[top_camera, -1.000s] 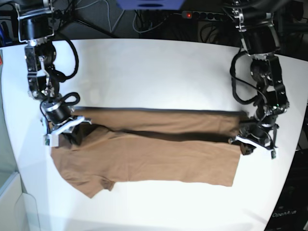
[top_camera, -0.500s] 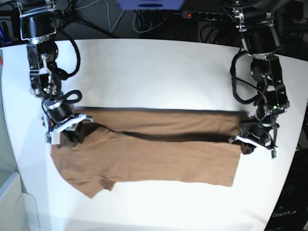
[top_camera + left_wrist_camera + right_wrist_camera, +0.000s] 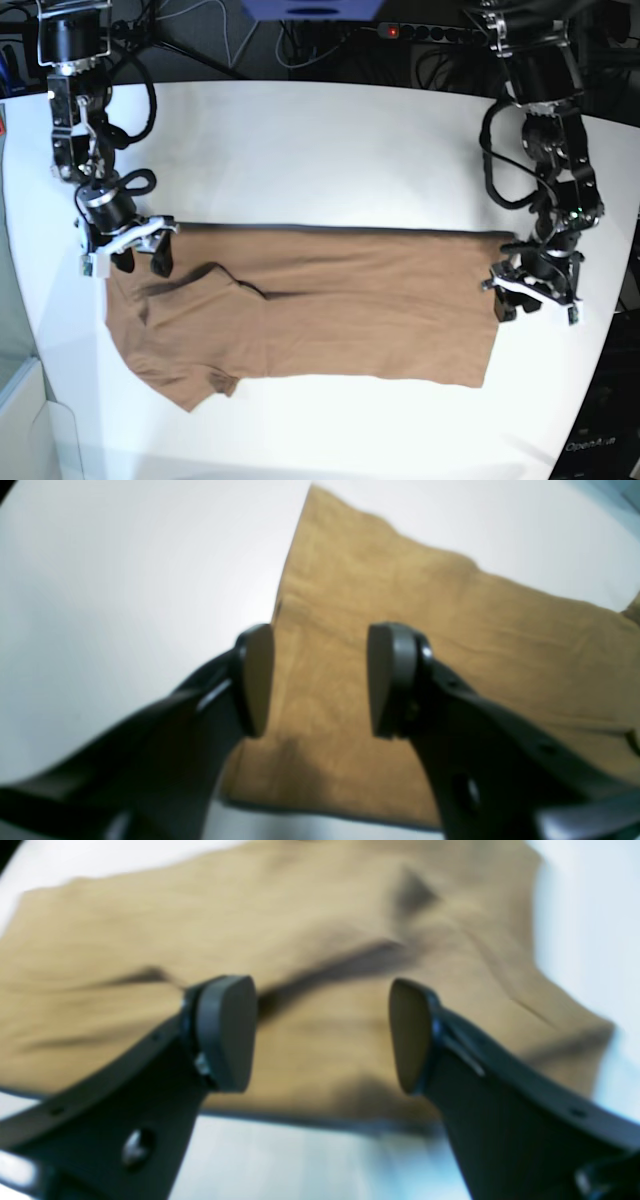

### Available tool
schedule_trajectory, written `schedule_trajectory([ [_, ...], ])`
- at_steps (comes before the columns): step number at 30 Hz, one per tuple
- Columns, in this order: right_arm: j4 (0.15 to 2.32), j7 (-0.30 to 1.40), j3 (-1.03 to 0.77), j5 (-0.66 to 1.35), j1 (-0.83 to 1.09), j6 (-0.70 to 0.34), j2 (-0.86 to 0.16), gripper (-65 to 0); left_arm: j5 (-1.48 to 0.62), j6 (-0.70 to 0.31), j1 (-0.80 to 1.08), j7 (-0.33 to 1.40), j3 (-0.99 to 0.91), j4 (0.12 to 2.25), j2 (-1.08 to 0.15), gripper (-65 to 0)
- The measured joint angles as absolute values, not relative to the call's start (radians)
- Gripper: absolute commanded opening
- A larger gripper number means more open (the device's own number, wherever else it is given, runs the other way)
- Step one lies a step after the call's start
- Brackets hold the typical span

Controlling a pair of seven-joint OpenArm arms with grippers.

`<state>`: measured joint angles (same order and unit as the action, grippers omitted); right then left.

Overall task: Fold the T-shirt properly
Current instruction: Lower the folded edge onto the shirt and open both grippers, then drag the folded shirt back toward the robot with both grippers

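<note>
The tan-brown T-shirt [image 3: 330, 310] lies flat on the white table [image 3: 300, 150], folded lengthwise, with a sleeve at the front left. My left gripper [image 3: 535, 305] is open and empty, just above the shirt's right edge; in the left wrist view [image 3: 320, 680] its jaws stand apart over the cloth [image 3: 400, 580]. My right gripper [image 3: 125, 255] is open and empty at the shirt's left end; in the right wrist view [image 3: 322, 1035] its jaws stand apart above the cloth [image 3: 300, 915]. The neck tag is hidden.
Cables and a power strip [image 3: 420, 32] lie behind the table's far edge. A translucent panel [image 3: 25, 400] stands at the front left corner. The table's right edge [image 3: 615, 300] runs close to the left gripper.
Both grippers have let go of the shirt's upper layer, which now lies flat. The right gripper has drawn back toward the far left. The left gripper has shifted slightly toward the back.
</note>
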<state>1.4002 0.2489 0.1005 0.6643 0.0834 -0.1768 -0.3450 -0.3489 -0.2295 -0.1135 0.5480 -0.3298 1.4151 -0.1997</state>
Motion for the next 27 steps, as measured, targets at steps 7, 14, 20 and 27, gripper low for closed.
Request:
schedule_trajectory([
  [7,1.255,0.245,0.1,0.664,0.018,-0.181,-0.381,-64.6,-0.344,-0.228,-0.116,0.552,-0.324,1.412,-0.2,-62.3],
  [14,1.236,0.247,0.101,0.664,0.018,-0.183,-0.382,-64.7,-0.345,-0.229,-0.12,0.546,-0.324,1.304,-0.2,-61.8],
  [20,1.23,0.251,0.11,0.663,0.042,-0.181,-0.38,-64.7,-0.33,-0.229,-0.161,0.549,-0.266,1.187,-0.216,-61.8],
  [27,1.232,0.226,0.131,0.665,0.07,-0.184,-0.381,-64.7,-0.229,-0.226,-0.151,0.566,-0.242,1.162,-0.217,-61.8],
])
